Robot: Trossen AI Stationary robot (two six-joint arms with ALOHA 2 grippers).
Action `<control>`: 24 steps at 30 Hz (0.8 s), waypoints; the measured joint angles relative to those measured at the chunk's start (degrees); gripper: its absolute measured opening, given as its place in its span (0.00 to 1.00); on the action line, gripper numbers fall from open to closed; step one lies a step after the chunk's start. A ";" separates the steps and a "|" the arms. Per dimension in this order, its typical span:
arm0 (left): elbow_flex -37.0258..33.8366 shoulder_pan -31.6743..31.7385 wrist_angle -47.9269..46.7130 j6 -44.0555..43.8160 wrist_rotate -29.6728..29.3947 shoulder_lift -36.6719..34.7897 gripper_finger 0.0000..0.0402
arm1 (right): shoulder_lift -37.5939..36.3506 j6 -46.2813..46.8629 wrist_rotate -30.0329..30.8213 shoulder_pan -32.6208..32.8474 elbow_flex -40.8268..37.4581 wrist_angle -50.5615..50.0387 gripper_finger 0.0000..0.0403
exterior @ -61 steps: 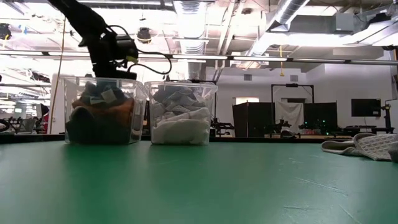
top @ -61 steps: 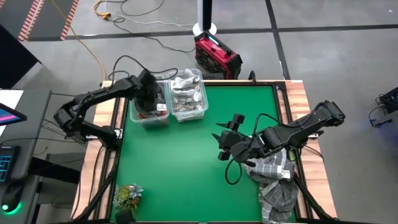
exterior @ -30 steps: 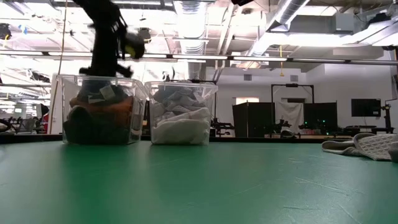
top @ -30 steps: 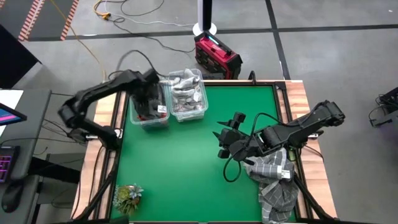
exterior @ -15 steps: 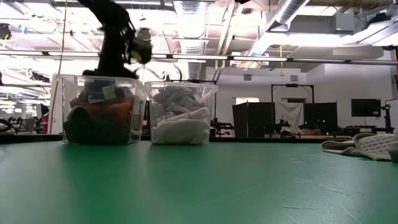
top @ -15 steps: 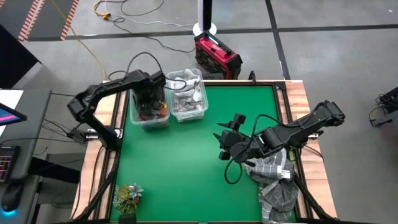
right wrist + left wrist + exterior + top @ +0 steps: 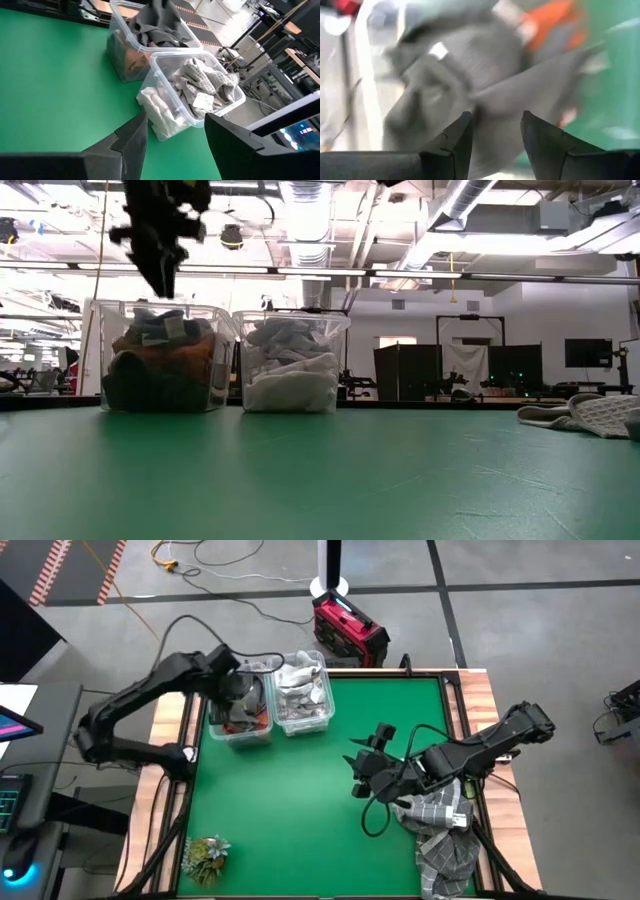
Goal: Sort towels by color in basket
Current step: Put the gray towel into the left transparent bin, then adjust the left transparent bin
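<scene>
Two clear bins stand at the table's far left. The left bin (image 7: pixel 240 720) (image 7: pixel 160 360) holds dark grey and rust-orange towels, the dark grey one (image 7: pixel 157 22) heaped on top. The right bin (image 7: pixel 303 700) (image 7: pixel 192 97) holds white and light grey patterned towels. Grey plaid towels (image 7: pixel 440 835) (image 7: pixel 590 415) lie crumpled at the table's near right corner. My left gripper (image 7: pixel 236 692) (image 7: pixel 160 275) (image 7: pixel 496 132) hangs open above the left bin, clear of the cloth, fingers pointing down. My right gripper (image 7: pixel 356 772) (image 7: pixel 175 132) is open and empty, held over the mat left of the plaid heap.
A small green plant (image 7: pixel 205 855) sits at the near left corner. A red box (image 7: pixel 348 630) and cables lie on the floor past the far edge. The green mat (image 7: pixel 290 800) between the bins and the plaid heap is bare. Wooden rails (image 7: pixel 485 710) border the table.
My left gripper has risen from the mouth of the left bin to well above its rim, and its arm has swung outward toward the table's left. The towels in the bins and the plaid heap lie as before.
</scene>
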 joint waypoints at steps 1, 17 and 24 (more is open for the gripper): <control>0.00 -0.47 0.01 -0.48 3.21 -1.28 0.39 | 0.00 0.00 0.00 -0.23 0.00 -0.02 0.56; -12.03 -19.52 -0.17 -16.14 -0.48 -5.18 0.39 | 0.00 0.48 -0.02 -0.97 0.00 0.26 0.56; -12.63 -19.90 -3.21 -9.74 -12.03 -4.97 0.36 | 0.00 0.46 -0.11 -0.99 0.00 0.23 0.56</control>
